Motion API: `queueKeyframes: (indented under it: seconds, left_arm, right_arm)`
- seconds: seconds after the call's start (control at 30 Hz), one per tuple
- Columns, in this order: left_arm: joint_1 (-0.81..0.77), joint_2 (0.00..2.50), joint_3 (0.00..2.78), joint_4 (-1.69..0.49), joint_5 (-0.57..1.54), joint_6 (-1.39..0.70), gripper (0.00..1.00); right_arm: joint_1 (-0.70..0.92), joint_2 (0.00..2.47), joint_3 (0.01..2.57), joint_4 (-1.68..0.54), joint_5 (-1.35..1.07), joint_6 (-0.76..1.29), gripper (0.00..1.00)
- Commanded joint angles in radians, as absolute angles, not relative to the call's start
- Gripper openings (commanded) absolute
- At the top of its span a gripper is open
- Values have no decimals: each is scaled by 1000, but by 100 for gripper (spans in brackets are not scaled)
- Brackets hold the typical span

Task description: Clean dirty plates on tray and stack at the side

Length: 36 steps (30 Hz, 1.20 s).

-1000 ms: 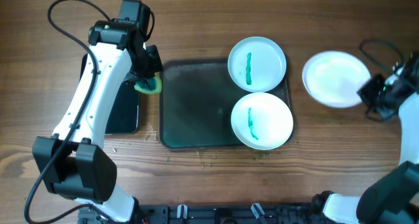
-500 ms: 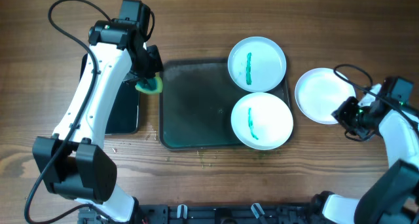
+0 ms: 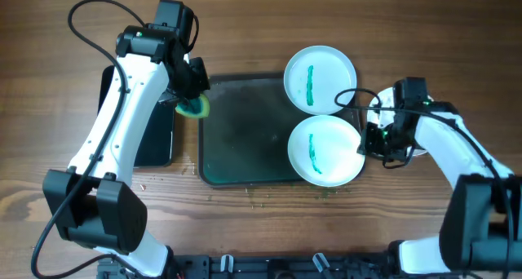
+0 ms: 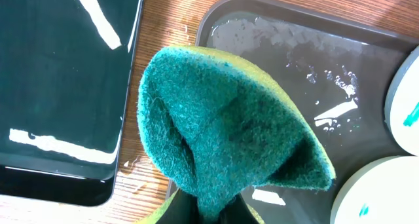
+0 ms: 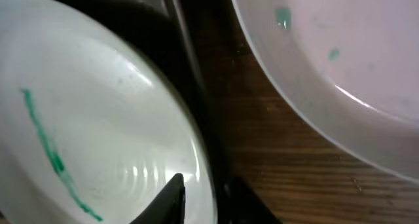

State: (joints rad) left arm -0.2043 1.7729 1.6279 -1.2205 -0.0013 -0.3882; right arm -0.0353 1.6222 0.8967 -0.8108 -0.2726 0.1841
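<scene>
Green cloth (image 4: 222, 119) clenched in left pincer (image 4: 211, 211) at tray (image 4: 275, 60) edge | right pincer (image 5: 206, 194) straddles plate (image 5: 98, 119) rim, clamped or not: indeterminable

White green-streaked plates (image 3: 320, 79), green cloth (image 4: 222, 139), dark tray (image 3: 241, 132)

My right gripper (image 3: 371, 140) has come a long way left. A second ago it sat near the far right edge of the table, at the outer side of the loose plate (image 5: 340, 60). Now it is at the right rim of the nearer plate (image 3: 325, 148) on the tray (image 3: 245, 132), one finger over that plate's face and the other outside the rim; I cannot tell if it pinches. The loose plate has shifted only slightly left, still just beside the tray, and my arm now covers most of it from above. On the left, the cloth (image 3: 194, 108) has drifted slightly right, over the tray's left rim
</scene>
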Motion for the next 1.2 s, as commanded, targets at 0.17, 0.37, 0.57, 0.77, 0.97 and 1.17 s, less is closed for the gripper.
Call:
queueKeyframes:
  seconds: [0.17,0.37,0.57,0.77,0.97,1.17]
  left_arm:
    - [-206,1769,1636,-1221,10,-397,4]
    - [-206,1769,1636,-1221,11,-397,4]
    - [-206,1769,1636,-1221,11,-397,4]
    - [-206,1769,1636,-1221,11,-397,4]
    - [-221,1769,1623,-1225,19,-402,4]
    - [-308,1769,1385,-1002,124,-435,4]
  right_arm:
    - [-29,1651,890,-796,-250,157,5]
    - [3,1554,931,-916,-260,160,4]
    - [326,1467,965,-780,-252,485,4]
    - [516,1659,1050,-527,-189,655,4]
    - [532,1875,1129,-490,-187,722,4]
    - [484,1938,1129,-456,-340,690,4]
